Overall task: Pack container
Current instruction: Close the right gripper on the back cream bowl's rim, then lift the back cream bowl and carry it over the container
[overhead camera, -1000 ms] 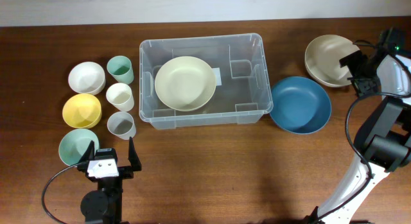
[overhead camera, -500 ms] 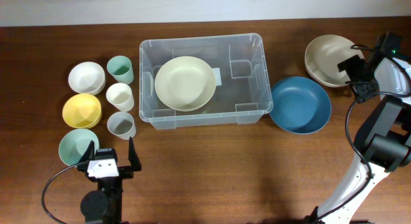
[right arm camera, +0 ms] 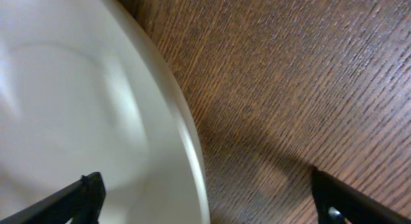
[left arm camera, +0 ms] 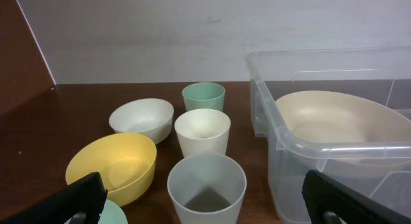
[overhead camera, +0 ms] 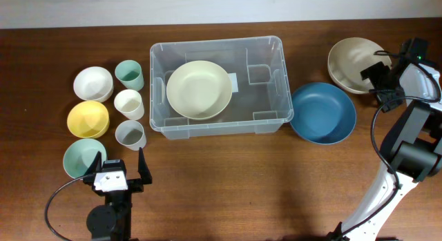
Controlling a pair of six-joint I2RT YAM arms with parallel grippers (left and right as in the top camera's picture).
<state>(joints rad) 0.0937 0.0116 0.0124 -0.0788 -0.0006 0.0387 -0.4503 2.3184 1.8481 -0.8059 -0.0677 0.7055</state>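
Note:
The clear plastic container [overhead camera: 269, 96] stands at the table's middle back and holds a cream bowl [overhead camera: 199, 89]; its near corner shows in the left wrist view [left arm camera: 334, 153]. A beige bowl [overhead camera: 349, 58] sits at the far right, with a blue bowl [overhead camera: 322, 113] in front of it. My right gripper [overhead camera: 381, 74] is open, its fingers straddling the beige bowl's rim [right arm camera: 186, 140]. My left gripper [overhead camera: 119, 168] is open and empty near the front left, facing a grey cup [left arm camera: 207, 185].
At the left stand a white bowl [overhead camera: 93, 83], a yellow bowl [overhead camera: 88, 119], a pale green bowl [overhead camera: 83, 157], a green cup [overhead camera: 129, 74], a cream cup [overhead camera: 129, 103] and the grey cup [overhead camera: 130, 135]. Bare wood lies in front of the container.
My right gripper has shifted slightly down over the beige bowl's edge. The left arm has not moved.

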